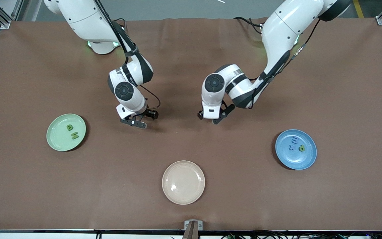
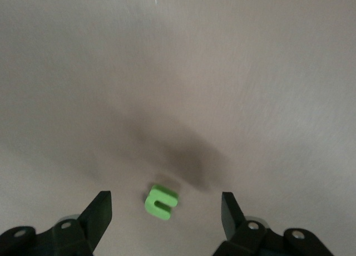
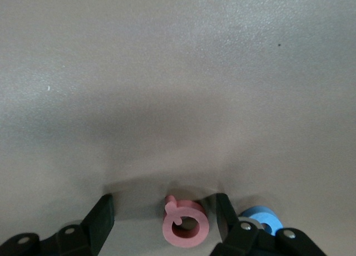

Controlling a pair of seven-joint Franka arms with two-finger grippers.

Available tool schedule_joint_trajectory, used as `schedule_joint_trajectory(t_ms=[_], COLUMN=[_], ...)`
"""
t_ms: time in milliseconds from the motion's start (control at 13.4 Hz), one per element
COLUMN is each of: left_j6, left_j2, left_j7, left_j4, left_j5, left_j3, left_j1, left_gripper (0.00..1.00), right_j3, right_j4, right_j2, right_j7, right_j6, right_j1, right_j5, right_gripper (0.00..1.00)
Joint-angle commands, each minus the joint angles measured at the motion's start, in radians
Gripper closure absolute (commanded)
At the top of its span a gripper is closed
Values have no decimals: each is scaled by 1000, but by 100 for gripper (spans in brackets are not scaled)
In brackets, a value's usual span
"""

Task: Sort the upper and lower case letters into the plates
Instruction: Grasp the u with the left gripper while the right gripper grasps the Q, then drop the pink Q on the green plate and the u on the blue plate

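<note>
1. The round light green plastic plate (image 1: 66,132) lies toward the right arm's end of the brown tabletop (image 1: 191,49) and already carries two small green foam letters, a "B" (image 1: 69,127) and an "M" (image 1: 75,135).
2. The round blue plastic plate (image 1: 295,149) lies toward the left arm's end and holds two blue letters, plus a small green round letter (image 1: 301,148).
3. The round cream-beige plate (image 1: 183,182), nearer the front camera between the other two, has nothing on it.
4. The left end effector (image 2: 161,211) hangs low over the middle of the tabletop, fingers spread and gripping nothing, straddling a bright green foam letter (image 2: 161,201) shaped like a small "c" or "u" that lies flat between them.
5. The right end effector (image 3: 161,214) is likewise low over the tabletop, fingers apart and empty, with a pink ring-shaped foam letter with a small tail (image 3: 185,225) lying between them and a light blue ring-shaped letter (image 3: 261,218) just beside one finger.
6. Judged from this, the sort is partly done: five letters are in plates, at least three remain on the tabletop, and both arms seem poised to pick.
</note>
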Motion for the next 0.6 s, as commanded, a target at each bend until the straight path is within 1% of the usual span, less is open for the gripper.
schedule_joint_trajectory(t_ms=[0,150,300,524], left_j6=[42,48,62,62], left_j2=[-17,-14,-12,0], left_j7=[-7,-7,2,7], left_j4=[-50,-50,-51,-51], left_j5=[51,77,79,79], left_j3=[4,4,4,4], left_j1=[0,-1,-1,-3], left_gripper=[27,29,35,38], right_j3=[3,5,3,5], right_j4=[-35,-57,-60,-68], right_j2=[-14,-26,-26,-26], right_j7=[16,16,16,16], right_j6=[13,13,13,8], right_j1=[-5,-5,-3,0], right_j5=[-19,-19,-19,-19], right_gripper=[29,31,38,51])
